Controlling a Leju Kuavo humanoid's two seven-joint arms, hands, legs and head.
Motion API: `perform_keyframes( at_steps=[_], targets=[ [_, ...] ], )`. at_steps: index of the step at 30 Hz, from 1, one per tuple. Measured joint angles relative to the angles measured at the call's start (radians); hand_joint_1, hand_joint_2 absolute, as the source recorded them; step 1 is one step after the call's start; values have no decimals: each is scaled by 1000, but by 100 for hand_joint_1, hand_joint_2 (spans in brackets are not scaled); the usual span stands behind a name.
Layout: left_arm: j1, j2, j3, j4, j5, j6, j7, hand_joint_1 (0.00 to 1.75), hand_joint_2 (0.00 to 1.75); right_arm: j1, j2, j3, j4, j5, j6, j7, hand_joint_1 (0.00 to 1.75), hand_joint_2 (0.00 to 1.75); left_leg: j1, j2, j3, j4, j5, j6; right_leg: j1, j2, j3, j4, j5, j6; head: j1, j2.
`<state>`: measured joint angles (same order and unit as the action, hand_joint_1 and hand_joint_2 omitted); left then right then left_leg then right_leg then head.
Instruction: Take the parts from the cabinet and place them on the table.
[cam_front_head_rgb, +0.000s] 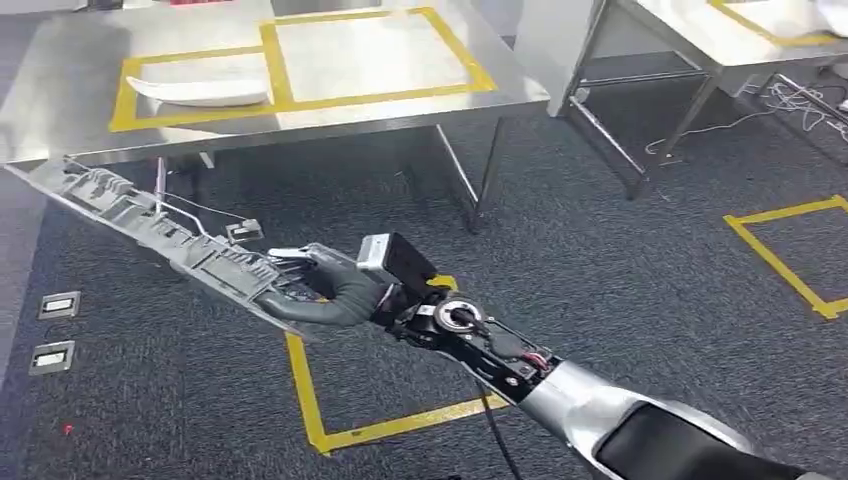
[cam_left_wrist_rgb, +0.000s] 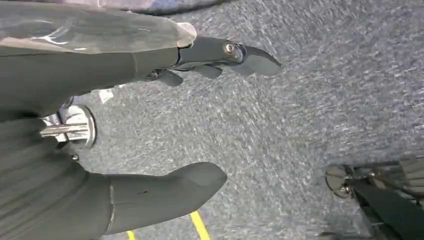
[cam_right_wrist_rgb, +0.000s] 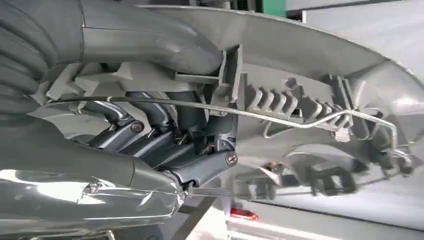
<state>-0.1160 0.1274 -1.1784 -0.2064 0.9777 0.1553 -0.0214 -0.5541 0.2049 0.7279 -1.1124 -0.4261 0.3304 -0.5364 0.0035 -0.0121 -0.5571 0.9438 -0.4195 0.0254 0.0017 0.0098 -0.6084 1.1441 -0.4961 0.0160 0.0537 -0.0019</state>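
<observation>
In the head view we see our right hand (cam_front_head_rgb: 335, 290) gripping a long grey plastic part (cam_front_head_rgb: 150, 225) near 1 of its ends. The part runs up and to the left from the hand, above the dark carpet (cam_front_head_rgb: 620, 250), and its far tip reaches toward the near edge of the steel counter (cam_front_head_rgb: 60, 90). A thin metal rod (cam_front_head_rgb: 190, 205) runs along the part's ribbed inner side.

In the right wrist view our fingers (cam_right_wrist_rgb: 200, 167) curl under the part (cam_right_wrist_rgb: 310, 55) and the thumb (cam_right_wrist_rgb: 150, 42) presses on its other side, so the hand is closed on it.

On the counter, yellow tape (cam_front_head_rgb: 275, 65) marks 2 adjoining rectangles; a white curved part (cam_front_head_rgb: 200, 90) lies in the left one. A second steel counter (cam_front_head_rgb: 700, 35) stands further right, well apart from the first. More yellow tape outlines lie on the carpet.

In the left wrist view our left hand (cam_left_wrist_rgb: 150, 115) hangs over the carpet with thumb (cam_left_wrist_rgb: 165, 192) and fingers (cam_left_wrist_rgb: 235, 55) apart, holding nothing.
</observation>
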Motion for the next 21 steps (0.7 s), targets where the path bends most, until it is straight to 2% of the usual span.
perform_keyframes(
  at_steps=[1,2,3,4,5,6,7,8,9,10,11,12,13,14,16,17,18,19,20,21],
  targets=[
    [-1,-1,0,0,0,0,0,0,175,-3,0,0,-1,0,0,1,175,175,-5,0,12,-1,-6,0,7,0,29,-98,64,-16,3,0],
    [1,-10,0,0,0,0,0,0,175,-2,0,0,-1,0,0,2,175,175,-1,1,10,-3,-9,0,15,-2,45,-136,78,-36,-3,0],
    [-4,-6,0,0,0,-1,0,0,175,-5,0,0,-1,0,0,2,175,175,-8,-1,7,1,-9,-4,16,-5,43,-158,83,-37,-19,0],
    [-6,-8,0,0,0,-1,0,0,175,-5,0,1,-2,1,0,2,175,175,0,1,2,1,-8,-8,23,-5,49,-169,73,-41,-8,0],
    [-6,-7,0,0,0,-1,0,0,175,-6,0,1,-3,1,0,1,175,175,0,2,2,-1,-9,-13,22,-5,51,-176,65,-44,-2,0],
    [-6,-7,0,0,0,-1,0,0,175,-6,2,1,-5,1,0,1,175,175,-3,5,3,-3,-10,-14,20,-5,60,-194,59,-46,-1,0],
    [-8,-2,0,0,0,-1,0,0,175,-6,5,1,-10,2,0,1,175,175,-8,6,0,1,-17,-19,2,-7,87,-216,60,-44,-1,0],
    [-7,-4,0,0,-1,-1,0,0,175,-6,5,0,-10,2,0,2,175,175,-5,6,-8,32,-30,-28,1,-4,94,-226,61,-43,-8,0],
    [-7,-5,0,0,-1,-1,0,0,175,-10,5,0,-10,3,0,2,175,175,-2,6,-41,97,-60,-36,0,-5,96,-226,62,-45,-17,0],
    [-8,-5,0,0,0,-1,0,0,175,-9,5,0,-10,3,0,2,175,175,3,6,-94,193,-95,-44,-1,-5,98,-226,60,-46,-28,0],
    [-8,-4,0,0,0,-1,0,0,175,-9,5,0,-9,5,1,2,175,175,8,6,-142,273,-119,-50,-1,-5,99,-225,58,-46,-30,0],
    [-7,-3,0,0,1,-1,0,0,175,-9,5,0,-9,7,2,1,175,175,11,6,-180,326,-123,-54,-2,-5,100,-225,55,-45,-31,0],
    [-6,-3,0,0,1,-1,0,0,175,-9,5,1,-9,8,3,0,175,175,14,6,-196,329,-101,-58,-3,-3,104,-223,51,-44,-35,0],
    [-6,-2,0,0,2,-1,2,0,175,-9,5,0,-9,8,3,-1,175,175,18,6,-185,281,-56,-60,-5,-1,110,-221,44,-39,-35,0],
    [-7,1,0,0,3,-1,2,0,175,-10,5,1,-9,8,4,-2,175,175,23,9,-112,97,59,-62,-9,0,127,-213,25,-29,-38,0],
    [-7,1,0,0,3,-1,2,0,175,-10,6,1,-9,8,5,-2,175,175,23,11,-87,27,79,-62,-10,-1,132,-208,14,-22,-41,0],
    [-7,-2,0,0,4,-1,3,0,175,-13,6,1,-8,8,5,-3,175,175,15,10,-76,25,59,-60,-3,-1,125,-206,8,-14,-49,0],
    [-12,-1,0,0,4,-1,3,0,175,-14,8,1,-8,9,5,-3,175,175,16,6,-79,18,54,-46,-3,-1,121,-200,4,-10,-51,0],
    [-11,-1,0,0,4,-1,3,0,175,-14,8,1,-8,10,5,-4,175,175,16,6,-81,21,50,-39,-2,-1,124,-202,3,-5,-41,0],
    [-10,-2,0,0,4,-1,3,0,175,-15,8,1,-8,10,5,-6,175,175,13,5,-80,24,44,-31,-3,-2,127,-205,-1,0,-38,0]
  ],
)
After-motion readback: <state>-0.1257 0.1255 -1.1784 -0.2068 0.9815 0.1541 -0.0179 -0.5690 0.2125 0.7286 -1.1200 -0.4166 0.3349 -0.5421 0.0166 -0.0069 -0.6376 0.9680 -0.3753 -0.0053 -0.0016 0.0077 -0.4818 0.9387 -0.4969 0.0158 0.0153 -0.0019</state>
